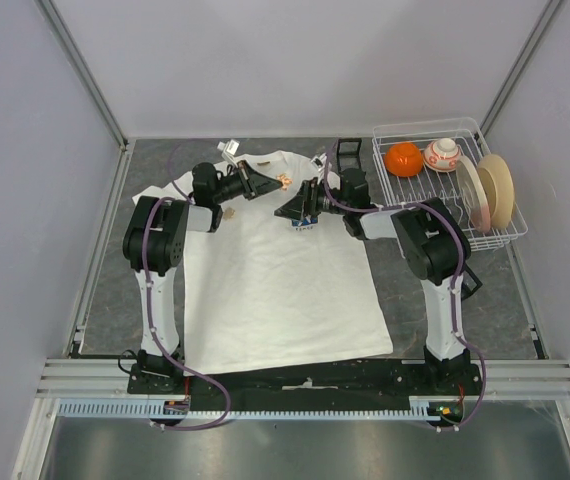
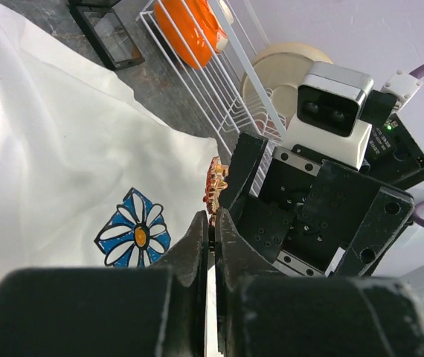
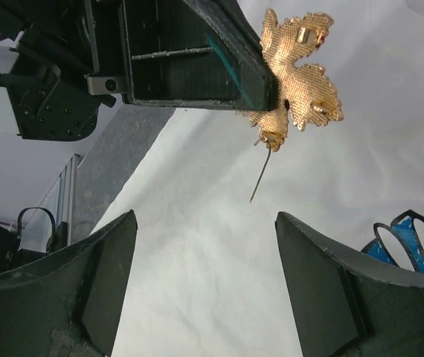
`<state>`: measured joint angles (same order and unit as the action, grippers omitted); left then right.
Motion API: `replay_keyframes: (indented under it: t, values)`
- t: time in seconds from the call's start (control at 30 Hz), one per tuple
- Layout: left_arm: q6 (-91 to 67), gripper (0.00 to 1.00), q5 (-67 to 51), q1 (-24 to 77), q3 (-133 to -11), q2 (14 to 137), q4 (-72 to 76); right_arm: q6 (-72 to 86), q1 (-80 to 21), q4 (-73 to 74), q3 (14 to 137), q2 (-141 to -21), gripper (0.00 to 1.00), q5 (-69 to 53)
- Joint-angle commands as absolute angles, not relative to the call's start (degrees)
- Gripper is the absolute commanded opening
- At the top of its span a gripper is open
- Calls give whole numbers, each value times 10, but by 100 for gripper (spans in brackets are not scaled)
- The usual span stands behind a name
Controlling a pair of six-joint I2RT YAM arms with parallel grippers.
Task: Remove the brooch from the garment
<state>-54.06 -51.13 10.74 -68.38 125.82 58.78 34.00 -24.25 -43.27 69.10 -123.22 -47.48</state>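
The white T-shirt (image 1: 275, 290) lies flat on the table, its blue-and-white flower print (image 1: 302, 224) on the chest. My left gripper (image 1: 273, 183) is shut on a gold leaf-shaped brooch (image 1: 284, 181) and holds it above the chest. In the left wrist view the brooch (image 2: 216, 184) sticks out past the closed fingertips (image 2: 197, 230), beside the flower print (image 2: 136, 236). In the right wrist view the brooch (image 3: 297, 71) hangs from the left finger (image 3: 197, 52), its pin (image 3: 260, 175) open with the tip off the cloth (image 3: 219, 282). My right gripper (image 3: 206, 223) is open and empty just below it.
A white wire rack (image 1: 485, 235) at the back right holds an orange object (image 1: 403, 159), a white-and-orange bowl (image 1: 443, 154) and plates (image 1: 493, 190). A small black frame (image 1: 348, 152) stands by the rack. Grey walls close in the sides and back.
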Motion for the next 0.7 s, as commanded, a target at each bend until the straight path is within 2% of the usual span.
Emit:
replay_keyframes:
  t: [0.0,0.33,0.67]
  values:
    - [-567,2,-505,111,-689,1269,635,387,-241,-522,714,-1242,82,-473]
    - [-574,2,-504,121,-701,1279,628,480,-241,-647,709,-1261,79,-487]
    - [-519,2,-505,127,-719,1274,538,474,-238,-650,700,-1246,76,-479]
